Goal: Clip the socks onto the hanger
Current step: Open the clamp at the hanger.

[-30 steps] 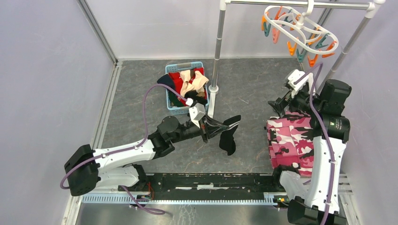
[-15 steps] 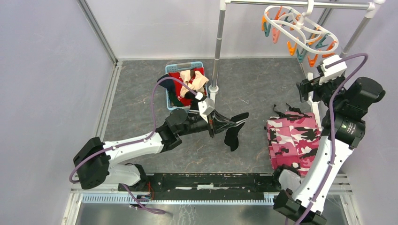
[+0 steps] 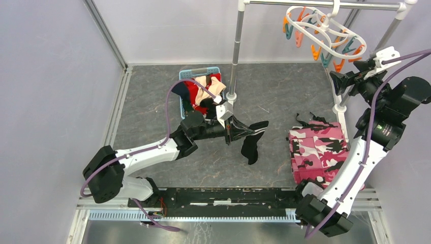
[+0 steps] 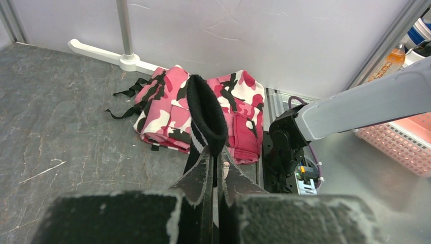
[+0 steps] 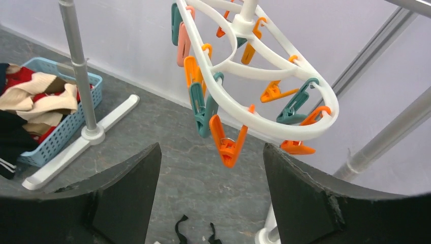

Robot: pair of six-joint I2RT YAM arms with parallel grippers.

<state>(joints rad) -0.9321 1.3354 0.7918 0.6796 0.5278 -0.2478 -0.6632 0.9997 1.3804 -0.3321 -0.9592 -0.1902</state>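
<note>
Left jaws are clamped tight on the dark sock [image 3: 250,145], which dangles over the worktop [image 3: 279,96]. Right jaws are spread wide just below the hanger [image 5: 274,133], with an orange clothespin [image 5: 226,145] lined up between them, not touching.

Right arm swung up and back, off pink camouflage cloth [image 3: 317,152]. Right gripper [image 3: 341,81] now raised, just beside and below white clip hanger [image 3: 325,30], facing orange and teal clothespins [image 5: 203,109]. Right elbow shifted left, away from right wall. Left arm stretched further forward and right. Left gripper [image 3: 238,131] and pinched black sock [image 3: 250,147] carried slightly rightward and farther from bases. Sock seems to hang straighter, though top view too coarse to be sure.
</note>
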